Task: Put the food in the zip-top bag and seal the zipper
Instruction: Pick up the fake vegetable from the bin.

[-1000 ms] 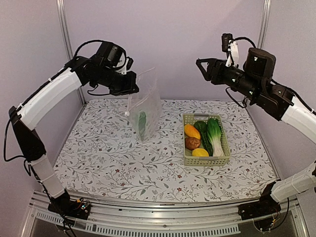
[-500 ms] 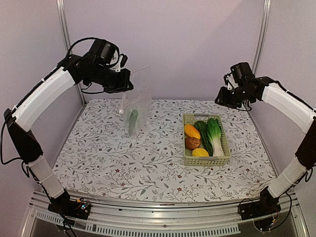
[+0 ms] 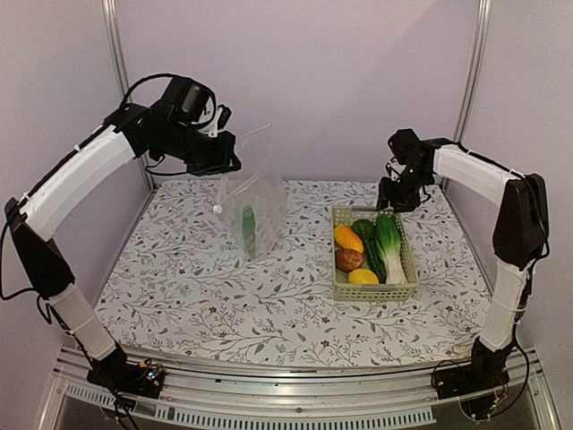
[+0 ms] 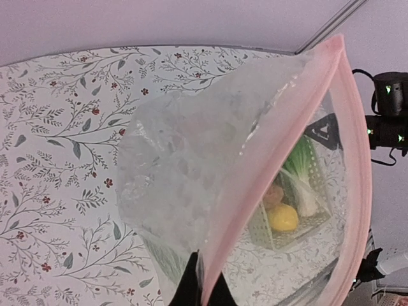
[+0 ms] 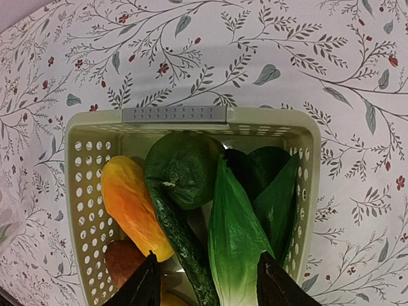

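My left gripper [image 3: 228,167] is shut on the top edge of the zip-top bag [image 3: 257,204] and holds it hanging over the table's far left, with one green piece of food [image 3: 248,224] inside. In the left wrist view my gripper [image 4: 204,290] pinches the bag [image 4: 185,172] at its pink zipper [image 4: 239,223]; the mouth gapes. My right gripper [image 3: 391,197] is open just above the far end of the pale green basket [image 3: 409,269]. In the right wrist view it [image 5: 207,287] hangs over the cucumber [image 5: 185,245], leafy green [image 5: 239,242], dark green lump [image 5: 185,166], orange-yellow oval [image 5: 134,204] and potato [image 5: 124,261].
The basket [image 5: 175,115] stands right of centre on the floral tablecloth [image 3: 197,287], and a yellow lemon [image 3: 363,277] lies at its near end. Metal posts [image 3: 116,54] rise at the back corners, before a plain wall.
My right arm has swung down from high on the right to just over the basket's far end. My left arm has held the bag, which swayed slightly.
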Tool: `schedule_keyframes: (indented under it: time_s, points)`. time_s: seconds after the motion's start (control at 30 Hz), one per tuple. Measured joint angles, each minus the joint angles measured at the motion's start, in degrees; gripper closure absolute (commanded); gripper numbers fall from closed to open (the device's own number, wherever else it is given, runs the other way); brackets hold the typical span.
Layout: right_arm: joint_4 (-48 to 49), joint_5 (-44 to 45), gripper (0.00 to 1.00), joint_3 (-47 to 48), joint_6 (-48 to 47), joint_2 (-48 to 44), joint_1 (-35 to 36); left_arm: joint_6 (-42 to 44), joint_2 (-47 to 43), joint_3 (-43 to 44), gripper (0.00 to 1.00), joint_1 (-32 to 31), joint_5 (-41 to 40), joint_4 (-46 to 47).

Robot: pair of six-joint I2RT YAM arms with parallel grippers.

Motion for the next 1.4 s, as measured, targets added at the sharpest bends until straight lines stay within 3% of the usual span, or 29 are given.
schedule_keyframes:
  time_s: [0.67,0.73,0.9,0.97,1.17,1.4]
  points:
    - [-4.0,7.2,0.41,7.0,-1.9,15.9,-0.5,-0.6,-3.3,-5.1,1.0,0.0,1.5,0.0]
    - [-4.1,7.1,0.52,8.5,-1.9,17.8,-0.5,-0.6,-3.3,-5.1,1.0,0.0,1.7,0.1]
    - [-3.9,6.7,0.91,10.4,-1.2,20.3,-0.6,-0.6,-3.3,-5.1,1.0,0.0,2.2,0.1]
    - [-3.8,6.5,1.0,10.4,-1.0,20.3,-0.7,-0.6,-3.3,-5.1,1.0,0.0,2.5,0.1]
    - [-3.1,6.5,1.0,7.8,-0.7,17.0,-0.8,-0.6,-3.2,-5.1,1.0,0.0,3.0,0.9]
    - [-2.2,3.4,1.0,5.9,0.5,3.3,-0.7,-0.6,-2.0,-5.1,1.0,0.0,3.9,2.1]
